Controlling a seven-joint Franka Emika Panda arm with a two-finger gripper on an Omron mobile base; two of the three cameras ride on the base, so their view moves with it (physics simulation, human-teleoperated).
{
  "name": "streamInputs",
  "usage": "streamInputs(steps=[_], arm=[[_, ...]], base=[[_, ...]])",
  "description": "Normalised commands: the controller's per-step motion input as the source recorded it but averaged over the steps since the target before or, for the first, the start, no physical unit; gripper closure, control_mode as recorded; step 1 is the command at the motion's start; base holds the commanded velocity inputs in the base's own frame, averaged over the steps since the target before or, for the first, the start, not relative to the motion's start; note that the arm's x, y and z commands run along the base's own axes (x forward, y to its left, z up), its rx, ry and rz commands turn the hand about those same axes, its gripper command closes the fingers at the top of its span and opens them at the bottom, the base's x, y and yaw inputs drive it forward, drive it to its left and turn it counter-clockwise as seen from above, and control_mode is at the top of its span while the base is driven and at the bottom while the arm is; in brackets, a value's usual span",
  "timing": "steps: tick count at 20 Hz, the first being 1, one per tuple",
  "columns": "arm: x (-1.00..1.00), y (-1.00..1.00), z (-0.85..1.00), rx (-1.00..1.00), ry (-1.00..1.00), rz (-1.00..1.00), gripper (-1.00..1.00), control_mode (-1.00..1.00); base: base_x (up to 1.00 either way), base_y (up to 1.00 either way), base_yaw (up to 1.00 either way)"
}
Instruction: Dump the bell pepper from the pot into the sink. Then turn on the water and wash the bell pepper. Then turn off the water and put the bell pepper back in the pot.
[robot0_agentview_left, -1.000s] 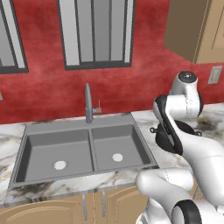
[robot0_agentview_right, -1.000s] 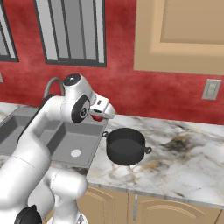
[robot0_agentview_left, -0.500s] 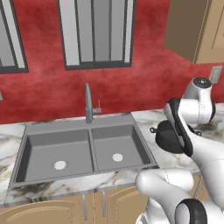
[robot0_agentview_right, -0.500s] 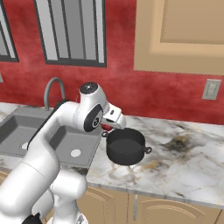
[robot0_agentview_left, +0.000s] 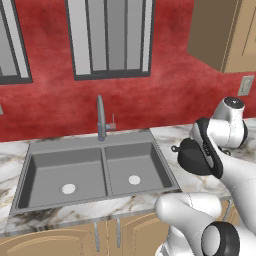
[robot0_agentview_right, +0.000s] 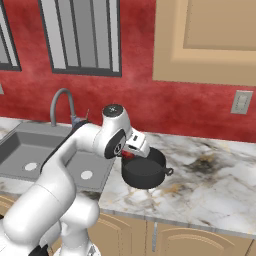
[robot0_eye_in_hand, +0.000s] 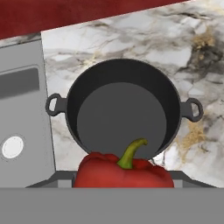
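since a second ago the arm has swung right, away from the sink (robot0_agentview_left: 95, 170) and over to the pot (robot0_agentview_right: 144, 169), which has not moved on the counter (robot0_agentview_right: 210, 185) just right of the sink. the gripper (robot0_agentview_right: 131, 152) now hangs above the pot's near-left rim with the pepper (robot0_eye_in_hand: 124, 170) pinched between its jaws; in the hand view the red pepper sits at the bottom edge, stem up, right over the rim. it looks carried this way to be dropped back in, so the washing seems done and only the release is left. the pot is empty, its dark floor bare. both sink basins are empty too, and no water runs from the faucet (robot0_agentview_left: 101, 118). a little more reach would centre the pepper.
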Motion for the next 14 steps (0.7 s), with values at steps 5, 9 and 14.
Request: streamInputs(steps=[5,9,14], arm=[[0.00,-0.07,-0.42,0.00,0.02,0.00,1.00,-1.00],[0.01,-0.02,-0.33,0.00,0.01,0.00,1.00,-1.00],[0.08,-0.02,-0.11,0.00,0.00,0.00,1.00,-1.00]], base=[[0.00,0.00,0.00],[0.00,0.00,0.00],[0.00,0.00,0.00]])
